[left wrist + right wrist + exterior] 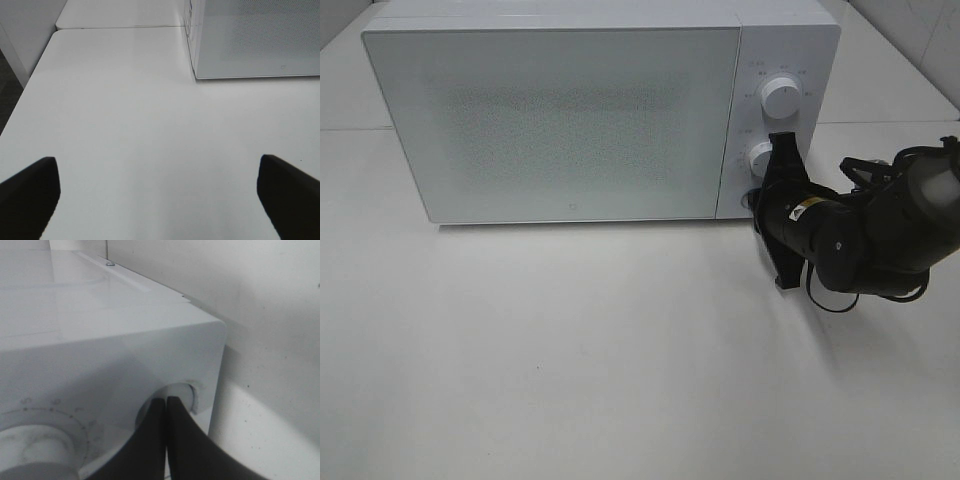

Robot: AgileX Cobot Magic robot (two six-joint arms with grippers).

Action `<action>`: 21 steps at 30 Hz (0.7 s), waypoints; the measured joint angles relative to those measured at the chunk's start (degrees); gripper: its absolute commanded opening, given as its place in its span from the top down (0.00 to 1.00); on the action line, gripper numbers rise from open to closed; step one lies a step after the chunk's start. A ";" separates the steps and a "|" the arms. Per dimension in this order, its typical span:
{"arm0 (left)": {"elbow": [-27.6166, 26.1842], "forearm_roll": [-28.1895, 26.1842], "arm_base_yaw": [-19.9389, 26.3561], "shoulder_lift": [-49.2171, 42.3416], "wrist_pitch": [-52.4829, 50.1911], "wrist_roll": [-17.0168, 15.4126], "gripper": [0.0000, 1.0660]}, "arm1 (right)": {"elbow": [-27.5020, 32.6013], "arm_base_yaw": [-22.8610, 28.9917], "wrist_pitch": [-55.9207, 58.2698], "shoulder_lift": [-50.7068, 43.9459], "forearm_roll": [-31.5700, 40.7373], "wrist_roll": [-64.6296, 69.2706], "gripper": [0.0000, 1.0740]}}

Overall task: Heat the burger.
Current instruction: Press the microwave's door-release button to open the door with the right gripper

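Burger: not in sight in any view; whether it sits behind the closed frosted door of the microwave [570, 120] cannot be told. Right claw [166, 405]: shut, empty, tips seemingly touching the round button [182, 392] at the microwave's lower control corner; the nearer arm. Left claw [157, 167]: spread wide, empty, over the tabletop [150, 110] off the microwave's opposite end.

Tool [166, 400] — tips together — at the microwave [115, 345] button [181, 391].

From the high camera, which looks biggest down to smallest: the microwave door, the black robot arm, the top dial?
Microwave door, by far.
Black robot arm, possibly flattered by nearness to the camera.
Top dial, smallest.
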 measured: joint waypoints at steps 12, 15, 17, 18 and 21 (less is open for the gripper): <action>0.00 0.00 0.00 0.00 0.00 0.00 0.03 | -0.80 0.06 -1.09 1.83 0.74 -0.34 1.00; 0.00 0.00 0.00 0.00 0.00 0.00 0.03 | -1.49 0.23 -0.80 1.89 1.60 -1.26 1.00; 0.00 0.00 0.00 0.00 0.00 0.00 0.03 | -2.81 0.29 1.15 1.89 2.29 -2.18 1.00; 0.00 0.00 0.00 0.00 0.00 0.00 0.03 | -2.81 0.29 1.15 1.89 2.29 -2.18 1.00; 0.00 0.00 0.00 0.00 0.00 0.00 0.03 | -3.67 0.29 2.29 1.95 2.52 -3.04 1.00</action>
